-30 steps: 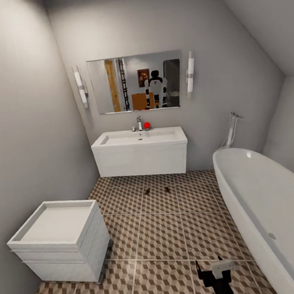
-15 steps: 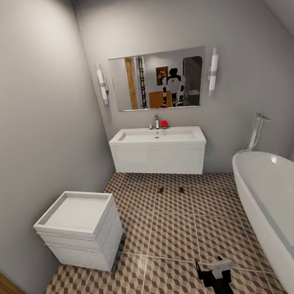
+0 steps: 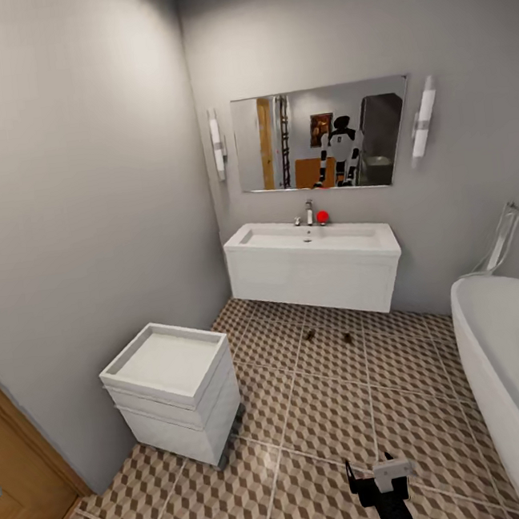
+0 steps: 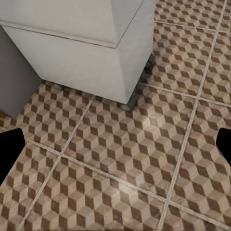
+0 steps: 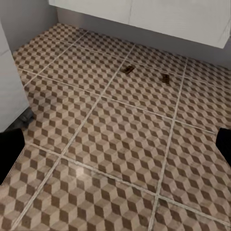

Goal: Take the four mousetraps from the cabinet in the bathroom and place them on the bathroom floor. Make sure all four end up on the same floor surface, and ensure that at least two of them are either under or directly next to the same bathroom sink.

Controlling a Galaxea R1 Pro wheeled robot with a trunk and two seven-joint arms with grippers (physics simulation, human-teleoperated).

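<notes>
Both grippers hang open above the bathroom floor (image 3: 325, 413) (cube-patterned tiles), two mousetraps (image 3: 309, 335) before the sink (image 3: 316, 257).

You're looking down on the bathroom floor (image 5: 115, 144), two mousetraps (image 5: 128, 70) lying near each other just before the white sink unit (image 5: 159, 17), dark jaws spread at both edges.

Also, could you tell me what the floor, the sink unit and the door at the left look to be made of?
Floor: tile, cube-patterned, with pale grout lines and a faint sheen. Sink unit: smooth white, perhaps ceramic on top with lacquered board below; unclear. Door: orange-brown wood by its colour and faint grain.
</notes>
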